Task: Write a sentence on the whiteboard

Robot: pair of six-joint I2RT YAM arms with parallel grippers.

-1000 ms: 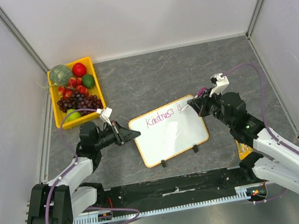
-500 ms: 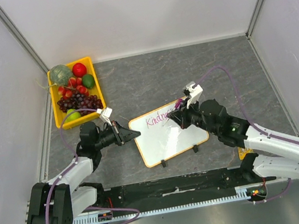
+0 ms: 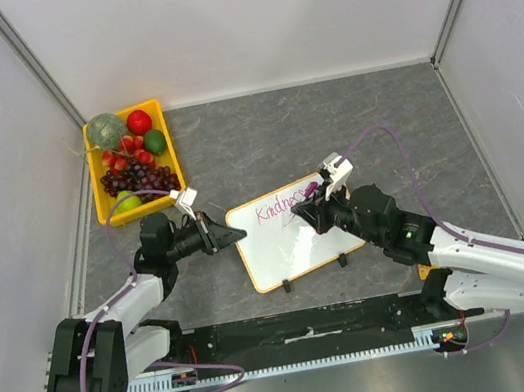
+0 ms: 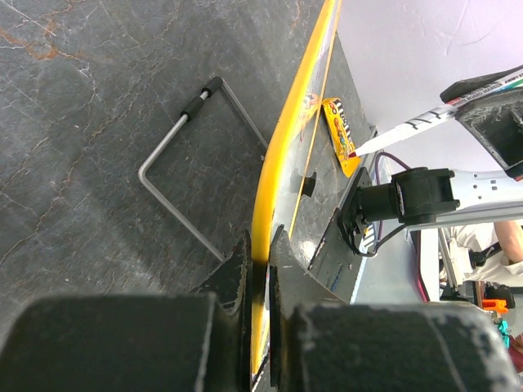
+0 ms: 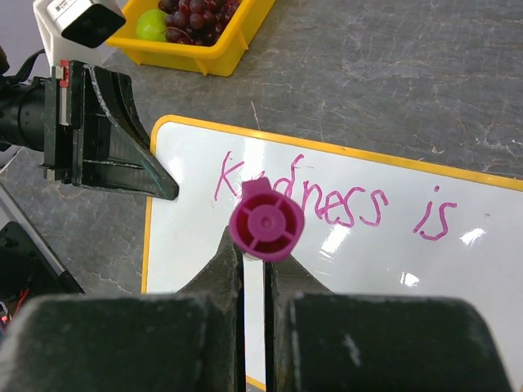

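The sentence [image 5: 347, 208], so far the pink words "Kindness is" on one line, runs along the far part of the whiteboard [image 3: 291, 244], which stands propped up at a slant, slightly askew, on the grey bench [image 3: 330, 123] between the two arms, its two black clips [image 3: 286, 284] on the near edge. The left tool [image 3: 231, 234] is clamped tight on the board's left edge, while the right tool [image 5: 253, 255] is closed around a pink marker [image 5: 266, 221] held over the writing; whether its tip touches the board I cannot tell. A yellow tray [image 3: 169, 136] of fruit [image 3: 141, 172] sits well apart at the far left.
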